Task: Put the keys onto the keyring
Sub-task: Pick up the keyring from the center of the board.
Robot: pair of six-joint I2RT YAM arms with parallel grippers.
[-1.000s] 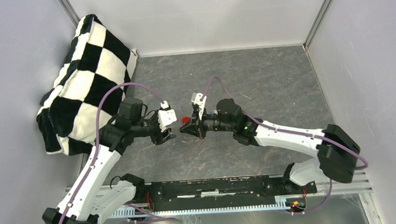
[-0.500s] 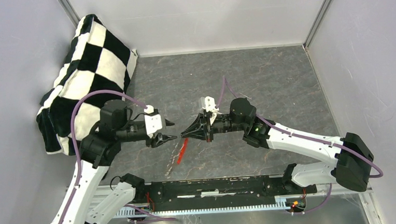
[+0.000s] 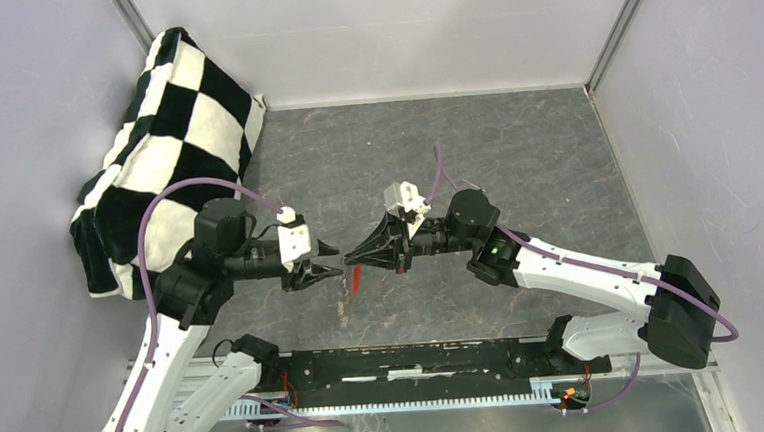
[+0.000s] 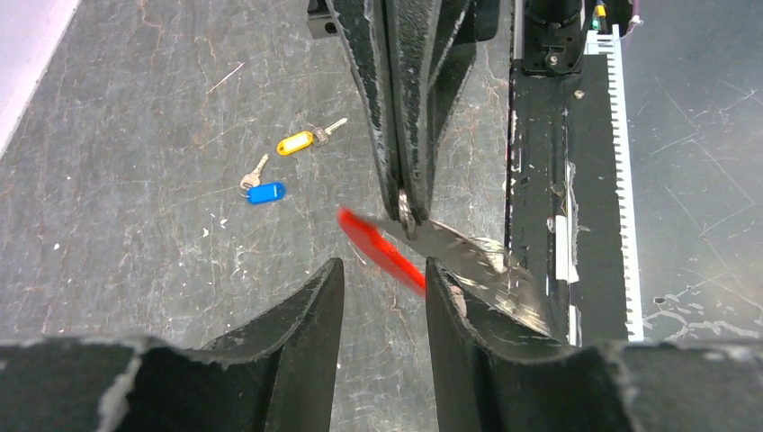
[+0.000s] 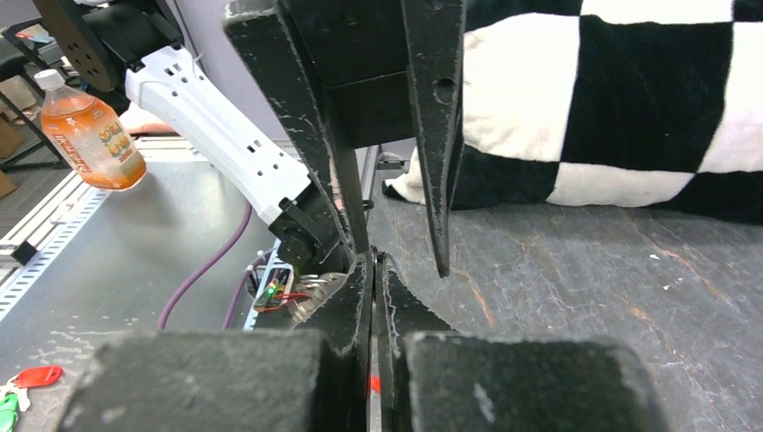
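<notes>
My right gripper [image 3: 348,257] [image 4: 407,211] [image 5: 375,261] is shut on the keyring [image 3: 357,276], a blurred red piece [image 4: 378,250] that hangs from the fingertips with a grey key [image 4: 468,261] dangling beside it. Facing it, a little to the left, my left gripper [image 3: 333,259] [image 4: 382,274] is open with nothing between its fingers. The red piece hangs just past its right fingertip. A yellow-capped key [image 4: 297,142] and a blue-capped key [image 4: 265,192] lie on the dark floor beyond, close together. The top view does not show them.
A black-and-white checked cushion [image 3: 168,139] [image 5: 630,99] leans in the back left corner. A black rail [image 3: 417,359] runs along the near edge between the arm bases. Grey walls close in three sides. An orange drink bottle [image 5: 85,135] stands outside the cell.
The two grippers have risen, their fingertips still close together. The red keyring has swung down with the key under the right fingertips. The left jaws have narrowed.
</notes>
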